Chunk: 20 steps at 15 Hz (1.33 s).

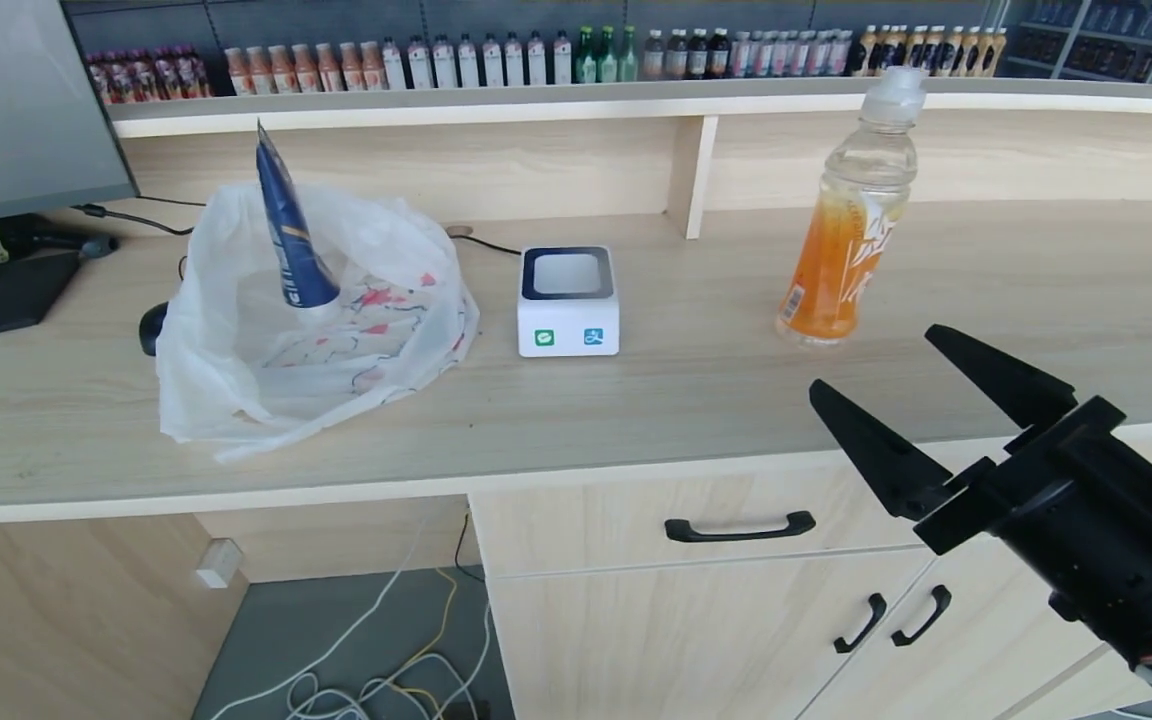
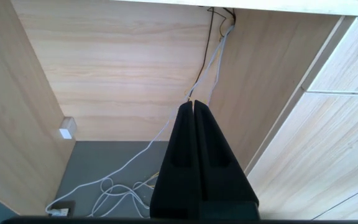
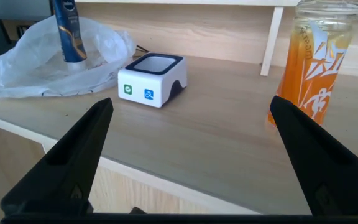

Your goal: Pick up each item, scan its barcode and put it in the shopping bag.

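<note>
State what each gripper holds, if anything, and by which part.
Nothing is held. The right gripper is open, apart from the bottle; the left gripper is shut on nothing.

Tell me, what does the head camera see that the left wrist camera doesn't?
Head view adds: the shopping bag with a blue tube in it, the scanner, the orange bottle and the open right claw. Left wrist view adds: the shut left claw. Both share the cables under the counter and a small white box.
</note>
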{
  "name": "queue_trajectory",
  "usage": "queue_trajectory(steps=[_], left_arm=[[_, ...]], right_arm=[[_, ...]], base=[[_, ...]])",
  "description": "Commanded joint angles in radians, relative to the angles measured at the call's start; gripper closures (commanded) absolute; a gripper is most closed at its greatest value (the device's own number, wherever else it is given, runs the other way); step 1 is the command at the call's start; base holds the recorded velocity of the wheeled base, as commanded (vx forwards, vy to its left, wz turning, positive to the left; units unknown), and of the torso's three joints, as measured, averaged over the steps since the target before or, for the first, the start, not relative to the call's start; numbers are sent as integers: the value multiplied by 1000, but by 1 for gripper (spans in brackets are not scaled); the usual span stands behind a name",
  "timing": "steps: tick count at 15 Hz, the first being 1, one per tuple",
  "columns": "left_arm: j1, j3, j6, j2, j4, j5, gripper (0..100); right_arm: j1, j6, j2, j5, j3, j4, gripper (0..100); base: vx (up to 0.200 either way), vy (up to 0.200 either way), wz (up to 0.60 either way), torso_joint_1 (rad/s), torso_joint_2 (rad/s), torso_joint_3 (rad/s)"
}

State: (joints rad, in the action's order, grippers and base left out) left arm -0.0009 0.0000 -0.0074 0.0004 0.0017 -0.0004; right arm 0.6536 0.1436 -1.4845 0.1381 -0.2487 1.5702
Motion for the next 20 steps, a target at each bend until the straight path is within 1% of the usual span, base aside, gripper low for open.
queue_trajectory(steps=[1,4,6,10,12,13,14,16,17,18,20], left_arm=[[-1,0,0,0,0,0,100],[-1,0,0,0,0,0,100],[-1,0,0,0,-2,0,100],[-1,0,4,0,-2,0,100],[-1,0,4,0,-2,0,100],[-1,0,4,0,-2,0,100],[-1,0,4,0,-2,0,100],[-1,0,4,0,-2,0,100],[-1,0,4,0,-2,0,100],[-1,0,4,0,-2,0,100],[-1,0,4,0,-2,0,100]], right_arm=[[9,1,-13,0,-7,1,0],[38,1,-36,0,-14,1,0],[40,1,-50,0,-24,1,0],[57,17,-50,-2,-47,1,0],[57,31,-66,8,-132,1,0],[57,33,-68,8,-139,1,0],[57,31,-82,52,-261,-113,0],[55,28,-83,107,-374,-246,0],[55,24,-91,190,-468,-337,0],[55,-4,-108,233,-515,-383,0],[38,-27,-155,242,-580,-404,0]], base=[[0,-200,0,-2,-2,2],[0,-200,0,1,-1,4],[0,-200,0,5,2,2],[0,0,0,0,0,0],[0,0,0,0,0,0],[0,0,0,0,0,0],[0,0,0,0,0,0],[0,0,0,0,0,0],[0,0,0,0,0,0],[0,0,0,0,0,0],[0,0,0,0,0,0]])
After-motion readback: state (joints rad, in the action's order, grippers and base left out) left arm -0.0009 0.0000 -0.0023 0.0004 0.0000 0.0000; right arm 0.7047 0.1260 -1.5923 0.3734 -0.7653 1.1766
